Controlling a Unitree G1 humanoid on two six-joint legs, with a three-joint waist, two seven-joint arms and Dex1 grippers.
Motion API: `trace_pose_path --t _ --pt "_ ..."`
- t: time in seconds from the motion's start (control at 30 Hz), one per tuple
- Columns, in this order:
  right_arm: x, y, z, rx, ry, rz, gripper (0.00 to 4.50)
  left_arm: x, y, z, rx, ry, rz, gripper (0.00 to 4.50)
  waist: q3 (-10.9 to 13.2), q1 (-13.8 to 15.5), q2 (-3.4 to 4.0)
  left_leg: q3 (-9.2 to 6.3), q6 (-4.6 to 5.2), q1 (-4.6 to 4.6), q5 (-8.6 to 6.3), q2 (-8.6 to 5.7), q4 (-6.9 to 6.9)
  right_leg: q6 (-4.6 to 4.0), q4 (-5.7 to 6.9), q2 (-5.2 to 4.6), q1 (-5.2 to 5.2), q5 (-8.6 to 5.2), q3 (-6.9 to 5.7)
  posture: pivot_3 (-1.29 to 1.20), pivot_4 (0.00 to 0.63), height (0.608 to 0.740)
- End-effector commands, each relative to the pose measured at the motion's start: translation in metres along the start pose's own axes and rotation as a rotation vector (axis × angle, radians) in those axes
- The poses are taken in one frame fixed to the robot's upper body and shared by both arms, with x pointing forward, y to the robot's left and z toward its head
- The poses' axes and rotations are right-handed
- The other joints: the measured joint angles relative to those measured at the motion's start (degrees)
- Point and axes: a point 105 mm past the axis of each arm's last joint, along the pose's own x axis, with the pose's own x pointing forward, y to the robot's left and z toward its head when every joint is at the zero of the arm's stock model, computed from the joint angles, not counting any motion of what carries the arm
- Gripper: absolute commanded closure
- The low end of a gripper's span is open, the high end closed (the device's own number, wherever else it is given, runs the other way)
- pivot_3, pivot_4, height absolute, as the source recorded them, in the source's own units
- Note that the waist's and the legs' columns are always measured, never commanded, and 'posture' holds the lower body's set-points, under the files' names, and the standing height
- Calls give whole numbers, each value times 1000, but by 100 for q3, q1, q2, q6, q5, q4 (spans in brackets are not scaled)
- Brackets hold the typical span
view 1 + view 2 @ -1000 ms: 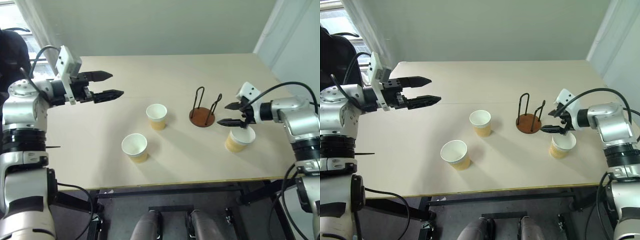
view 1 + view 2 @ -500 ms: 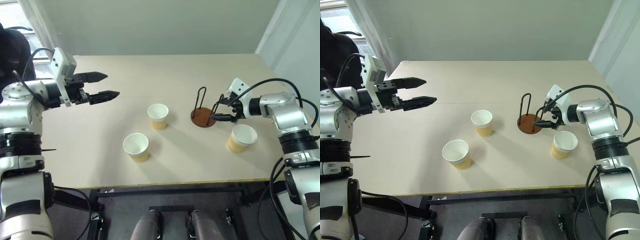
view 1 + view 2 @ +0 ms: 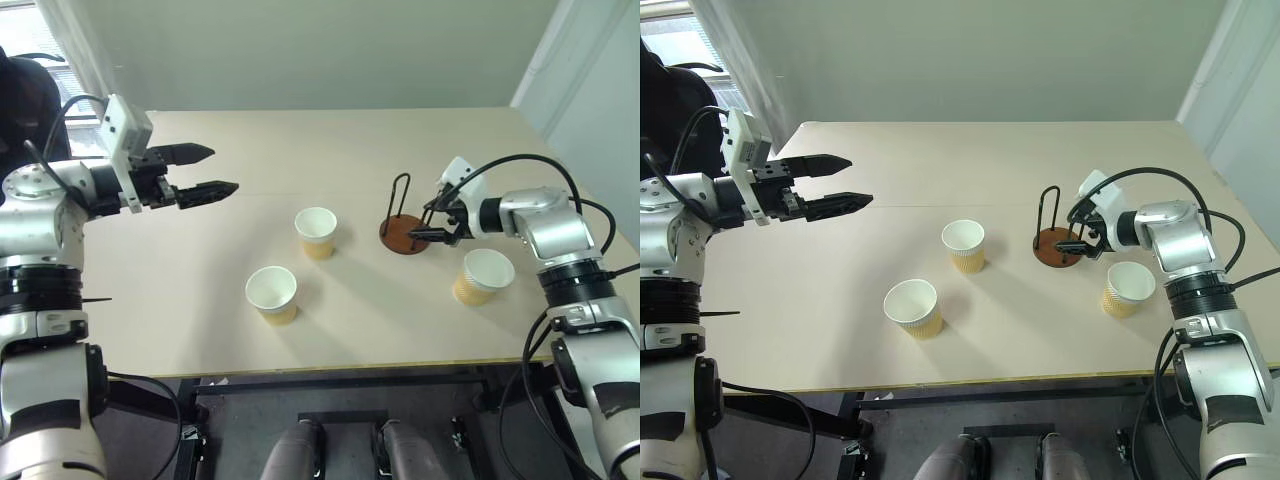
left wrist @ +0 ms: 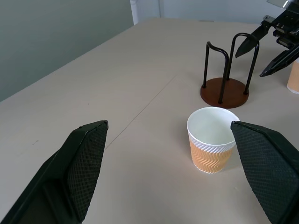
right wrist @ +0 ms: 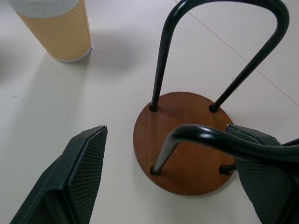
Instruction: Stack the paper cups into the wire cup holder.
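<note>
Since a second ago, right end effector (image 3: 428, 224) has left the nearest cup (image 3: 480, 276) for the wire cup holder (image 3: 405, 233) mid-desk (image 3: 330, 150), fingers apart, empty, straddling one loop. Left end effector (image 3: 207, 170) hovers wide open, empty. Advice: steady the base, not the wire.

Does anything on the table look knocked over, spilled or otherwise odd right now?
Nothing stands out. All three paper cups stand upright and apart on the table. The wire cup holder is upright and empty, with the open right gripper at one of its loops.
</note>
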Motion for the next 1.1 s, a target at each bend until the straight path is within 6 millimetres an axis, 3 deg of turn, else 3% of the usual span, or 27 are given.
trace_pose_path --t 0.03,0.33,0.73,1.1 --pt "-3 0 8 -33 -8 -17 1306 -7 3 14 46 -26 22 0 0 0 0 0 -3 0 -2 0 0 0 0 0 0 0 0 0 150 740" --pt "-5 -3 5 -26 24 -4 4446 -7 4 12 45 -18 21 0 0 0 0 0 -4 0 -2 0 0 0 0 0 0 0 0 0 150 740" --pt "-15 2 17 -122 16 155 4446 -6 5 9 44 3 7 0 0 -1 0 0 -3 -1 -2 0 0 -2 1 0 -2 -1 0 0 150 740" --pt "-26 36 34 -247 25 395 4446 -7 5 9 47 18 -8 0 0 -2 0 0 13 -32 5 1 1 -6 0 0 -29 -3 -6 0 150 740"
